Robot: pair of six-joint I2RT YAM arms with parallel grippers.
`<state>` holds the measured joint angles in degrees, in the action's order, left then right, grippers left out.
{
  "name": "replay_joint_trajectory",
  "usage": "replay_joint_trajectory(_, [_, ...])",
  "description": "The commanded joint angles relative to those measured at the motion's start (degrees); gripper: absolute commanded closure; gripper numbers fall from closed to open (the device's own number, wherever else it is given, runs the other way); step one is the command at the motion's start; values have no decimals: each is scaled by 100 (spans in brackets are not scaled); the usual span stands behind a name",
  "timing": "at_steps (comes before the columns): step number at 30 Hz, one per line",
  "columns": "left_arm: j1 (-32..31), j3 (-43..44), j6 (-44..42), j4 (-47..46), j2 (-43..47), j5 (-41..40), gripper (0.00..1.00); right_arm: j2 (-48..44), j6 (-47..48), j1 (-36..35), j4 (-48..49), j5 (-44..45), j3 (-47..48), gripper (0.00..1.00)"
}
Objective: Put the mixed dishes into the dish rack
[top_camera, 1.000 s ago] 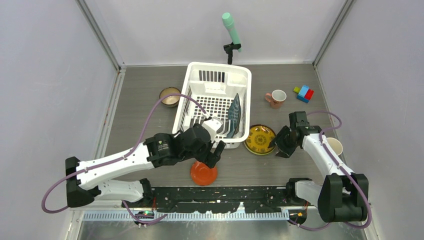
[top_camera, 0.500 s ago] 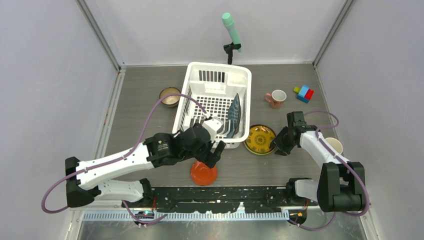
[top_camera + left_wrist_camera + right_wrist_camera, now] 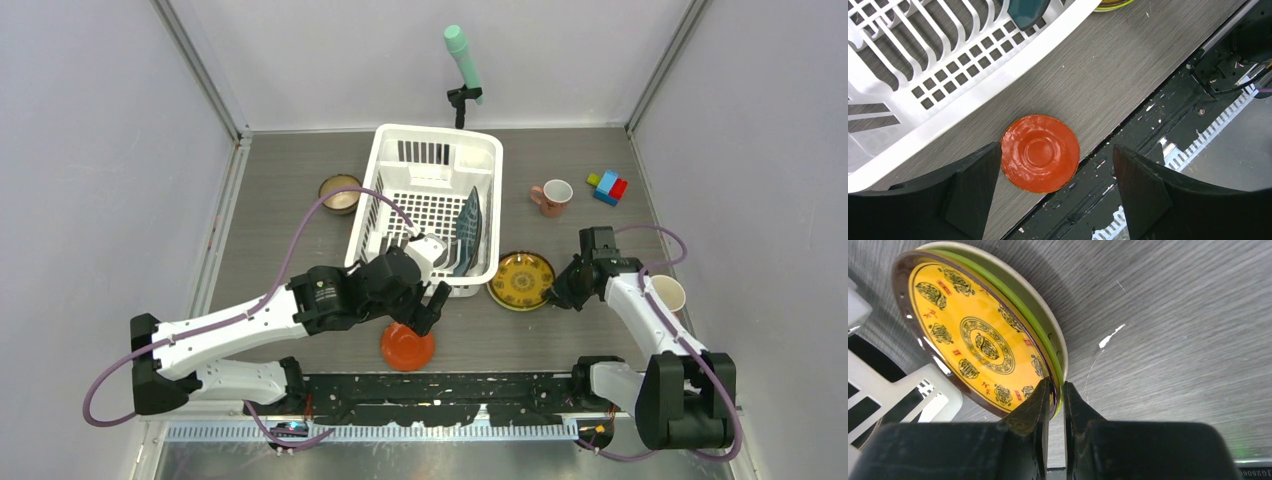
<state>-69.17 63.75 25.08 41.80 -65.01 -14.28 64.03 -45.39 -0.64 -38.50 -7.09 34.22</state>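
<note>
The white dish rack (image 3: 430, 200) stands at mid-table with a dark teal plate (image 3: 467, 232) upright inside it. My right gripper (image 3: 562, 290) is shut on the right rim of the yellow patterned plate (image 3: 521, 281). In the right wrist view the gripper (image 3: 1055, 390) pinches the plate (image 3: 978, 340), which is tilted up off the table, with a green and cream edge behind it. My left gripper (image 3: 432, 305) is open and empty above the red-orange dish (image 3: 407, 347). In the left wrist view the dish (image 3: 1040, 153) lies flat between the spread fingers (image 3: 973, 185).
A small brown bowl (image 3: 340, 192) sits left of the rack. A pink mug (image 3: 552, 197) and toy blocks (image 3: 608, 186) are at the right rear. Another mug (image 3: 668, 293) stands by the right arm. The mint-green cylinder (image 3: 463, 55) stands behind the rack. The rack's wall (image 3: 973, 95) is close to the red dish.
My right gripper has closed onto the yellow plate's right rim and the plate has tipped up a little. The left arm has not moved.
</note>
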Motion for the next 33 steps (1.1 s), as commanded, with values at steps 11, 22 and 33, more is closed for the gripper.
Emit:
replay_joint_trajectory(11, [-334,63,-448,-645,-94,19,17,-574,-141,-15,-1368,-86,980,100])
replay_joint_trajectory(22, [-1327,171,-3276,-2928,-996,225,22,-531,-495,-12,-3247,245,2589,100])
replay_joint_trajectory(33, [-1254,160,-5667,-4408,-1973,783,44,-855,-675,-15,-4181,-148,2983,100])
